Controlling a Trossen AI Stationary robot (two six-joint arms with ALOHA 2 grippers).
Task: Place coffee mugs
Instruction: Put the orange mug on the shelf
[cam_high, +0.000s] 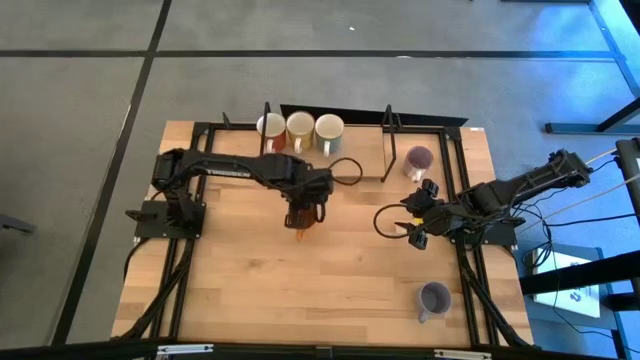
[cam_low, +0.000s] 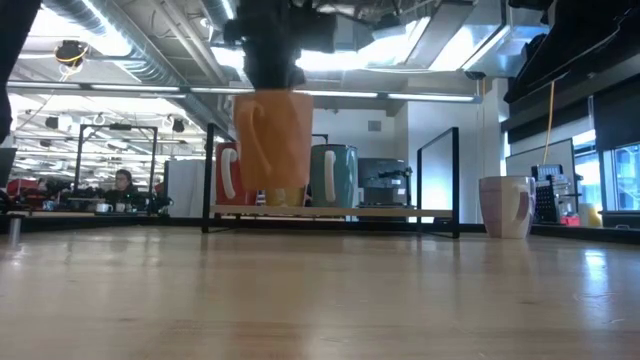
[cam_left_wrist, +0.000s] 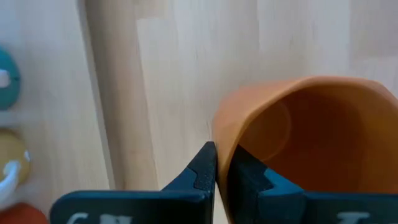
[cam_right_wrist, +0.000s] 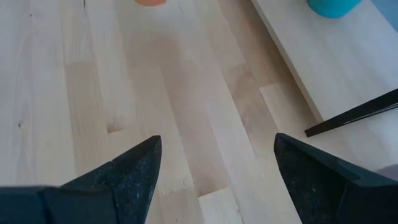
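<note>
- Three glazed mugs (cam_high: 300, 128) stood in a row on the raised shelf (cam_high: 360, 160) — apparently placed.
- The left gripper (cam_high: 303, 220), nearer than the shelf, pinched the smooth orange mug (cam_high: 304, 229) by its wall, lifted off the wood.
- Right of the shelf's divider sat a pale mug (cam_high: 418, 160); another (cam_high: 433, 298) waited far nearer — unplaced.
- The right gripper (cam_high: 414, 218) hung wide open, empty.

One camera looks straight down on the whole desk (cam_high: 330, 270) and both arms. A second sits at desk-top height, facing level across the wood into the room. Each wrist camera peers closely past its own fingers at the boards. The orange mug (cam_low: 273, 140) shows in the overhead, low and left wrist views.
</note>
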